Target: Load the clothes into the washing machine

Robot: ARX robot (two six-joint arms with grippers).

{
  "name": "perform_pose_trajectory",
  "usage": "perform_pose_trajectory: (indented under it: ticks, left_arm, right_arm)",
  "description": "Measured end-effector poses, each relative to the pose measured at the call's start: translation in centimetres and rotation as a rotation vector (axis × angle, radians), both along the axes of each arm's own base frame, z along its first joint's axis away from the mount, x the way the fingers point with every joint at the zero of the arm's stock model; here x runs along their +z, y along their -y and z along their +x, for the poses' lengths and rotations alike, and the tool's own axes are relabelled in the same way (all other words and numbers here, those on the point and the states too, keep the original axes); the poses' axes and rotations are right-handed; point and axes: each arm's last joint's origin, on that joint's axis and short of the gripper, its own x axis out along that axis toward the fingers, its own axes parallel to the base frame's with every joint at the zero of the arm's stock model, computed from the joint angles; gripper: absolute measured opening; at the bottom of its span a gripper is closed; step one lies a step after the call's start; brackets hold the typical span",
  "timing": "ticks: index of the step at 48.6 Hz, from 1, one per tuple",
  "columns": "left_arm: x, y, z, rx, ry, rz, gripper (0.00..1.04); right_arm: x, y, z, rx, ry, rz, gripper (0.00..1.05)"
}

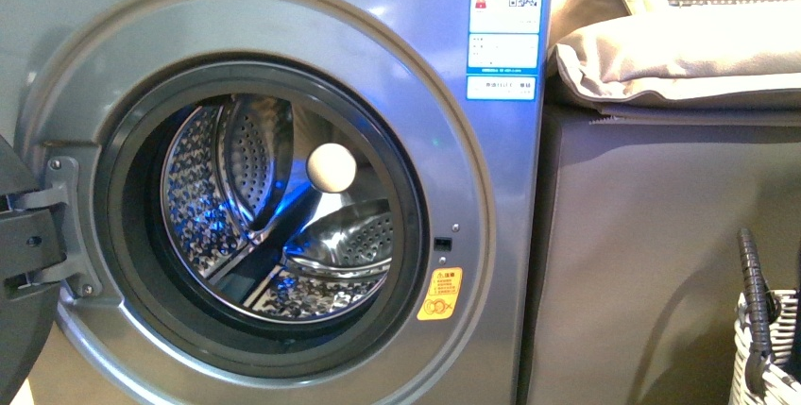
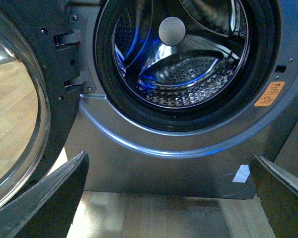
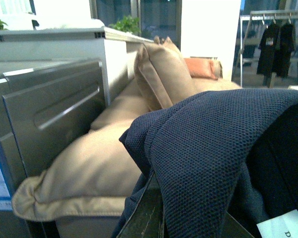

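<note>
The grey washing machine fills the front view, its round porthole open and the perforated steel drum showing no clothes inside. The clothes, dark navy knit fabric with a white label, show in the right wrist view, and as a dark sliver at the front view's right edge. My right gripper is shut on them; the fabric drapes over and hides most of its fingers, held up at cushion height beside the machine's top. My left gripper is open and empty, low over the wooden floor, facing the machine's lower front. Neither gripper shows in the front view.
The machine's door hangs open at the left, its glass close to my left gripper. Beige cushions lie on a grey cabinet to the right of the machine. A white wicker basket stands at the lower right.
</note>
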Motion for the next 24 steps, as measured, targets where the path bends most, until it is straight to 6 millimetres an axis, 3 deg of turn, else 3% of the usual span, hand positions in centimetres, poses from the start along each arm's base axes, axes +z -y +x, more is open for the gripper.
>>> perform_pose_trajectory:
  ticks: [11, 14, 24]
  left_arm:
    - [0.0, 0.0, 0.0, 0.0, 0.0, 0.0, 0.98]
    - [0.0, 0.0, 0.0, 0.0, 0.0, 0.0, 0.98]
    - [0.0, 0.0, 0.0, 0.0, 0.0, 0.0, 0.98]
  right_arm:
    - [8.8, -3.6, -0.8, 0.028, 0.133, -0.101, 0.05]
    - [12.0, -5.5, -1.0, 0.055, 0.172, -0.116, 0.05]
    - [16.4, -11.0, -1.4, 0.182, 0.222, -0.112, 0.05]
